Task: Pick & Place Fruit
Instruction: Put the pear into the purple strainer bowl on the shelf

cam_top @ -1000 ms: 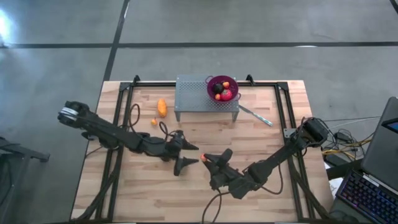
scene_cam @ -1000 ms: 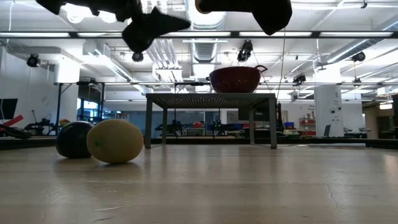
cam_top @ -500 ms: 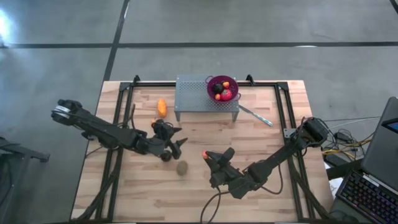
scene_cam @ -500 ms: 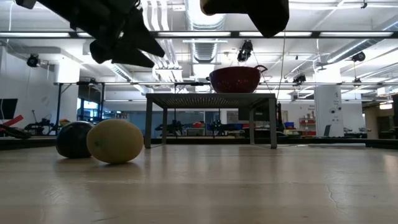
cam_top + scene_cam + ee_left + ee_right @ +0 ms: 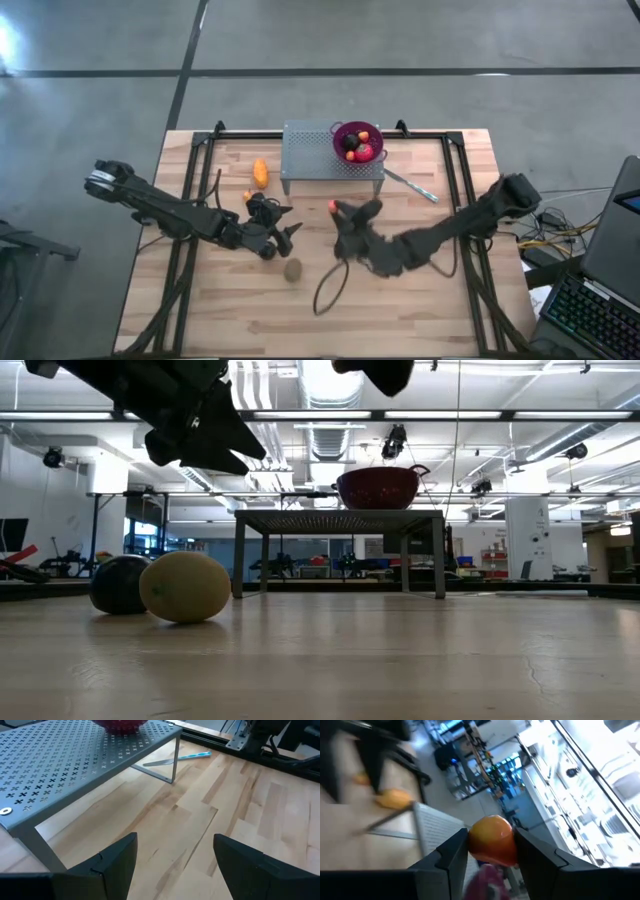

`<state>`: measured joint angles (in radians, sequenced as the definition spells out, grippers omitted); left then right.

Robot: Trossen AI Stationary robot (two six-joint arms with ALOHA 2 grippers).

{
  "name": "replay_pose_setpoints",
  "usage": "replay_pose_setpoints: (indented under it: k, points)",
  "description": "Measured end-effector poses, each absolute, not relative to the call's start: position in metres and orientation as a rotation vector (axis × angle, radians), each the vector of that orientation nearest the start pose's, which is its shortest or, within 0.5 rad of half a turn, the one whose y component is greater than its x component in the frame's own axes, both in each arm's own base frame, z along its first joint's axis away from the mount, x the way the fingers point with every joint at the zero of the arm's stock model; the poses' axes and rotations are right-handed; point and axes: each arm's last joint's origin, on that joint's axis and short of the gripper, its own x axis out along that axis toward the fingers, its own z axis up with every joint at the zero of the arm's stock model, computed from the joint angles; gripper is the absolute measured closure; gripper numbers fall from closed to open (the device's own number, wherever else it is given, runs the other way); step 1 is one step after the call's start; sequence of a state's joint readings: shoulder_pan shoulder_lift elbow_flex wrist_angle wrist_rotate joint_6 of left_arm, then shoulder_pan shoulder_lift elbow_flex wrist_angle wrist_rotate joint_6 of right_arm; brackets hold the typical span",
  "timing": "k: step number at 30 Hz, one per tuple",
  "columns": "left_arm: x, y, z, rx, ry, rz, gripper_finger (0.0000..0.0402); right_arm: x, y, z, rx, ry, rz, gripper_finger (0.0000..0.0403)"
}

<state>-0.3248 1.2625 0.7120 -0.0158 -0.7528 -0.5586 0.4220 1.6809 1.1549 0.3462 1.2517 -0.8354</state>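
Surface: wooden table (image 5: pixel 420 310) with a black frame, on a grey concrete floor.
Rack: perforated grey metal rack (image 5: pixel 310 150) at the far middle of the table.
Bowl: purple bowl (image 5: pixel 340 131) on the rack's right end, holding red, orange and near-black fruit (image 5: pixel 362 150).
Knife: thin silver utensil (image 5: pixel 410 185) lying on the table just right of the rack.
Left gripper: left gripper (image 5: pixel 285 229) held above the table, in front of the rack's left end; fingers (image 5: pixel 115 862) spread apart, nothing between them.
Right gripper: right gripper (image 5: pixel 345 212) raised above the table, just in front of the rack; fingers (image 5: pixel 452 852) clamped on a small orange-red ball (image 5: pixel 491 839).
Loose fruit, far left: long orange fruit (image 5: pixel 261 172) and a small orange ball (image 5: pixel 248 196) on the table beside the rack's left end.
Loose fruit, middle: brown-green oval fruit (image 5: pixel 293 269) on the table near the left gripper; in the low view a dark round fruit (image 5: pixel 115 584) shows partly behind it.
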Motion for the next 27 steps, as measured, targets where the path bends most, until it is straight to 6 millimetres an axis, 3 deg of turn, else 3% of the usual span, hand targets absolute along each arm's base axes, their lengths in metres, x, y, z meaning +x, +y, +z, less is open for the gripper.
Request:
replay_pose_setpoints:
  k: [10,16,21,27]
  points:
    - [0.248,-0.063,0.231,-0.251,0.349,0.534,0.0135,0.314,0.057,0.357,-0.838,0.389,-0.858,0.0263]
    - [0.249,-0.063,0.232,-0.256,0.341,0.532,0.0135,0.287,0.020,0.391,-0.739,0.305,-0.940,0.0252]
    - [0.249,-0.063,0.232,-0.260,0.335,0.531,0.0135,0.269,-0.008,0.404,-0.643,0.217,-0.896,0.0249]
    - [0.249,-0.063,0.232,-0.258,0.334,0.530,0.0135,0.257,-0.042,0.404,-0.485,0.153,-0.745,0.0260]
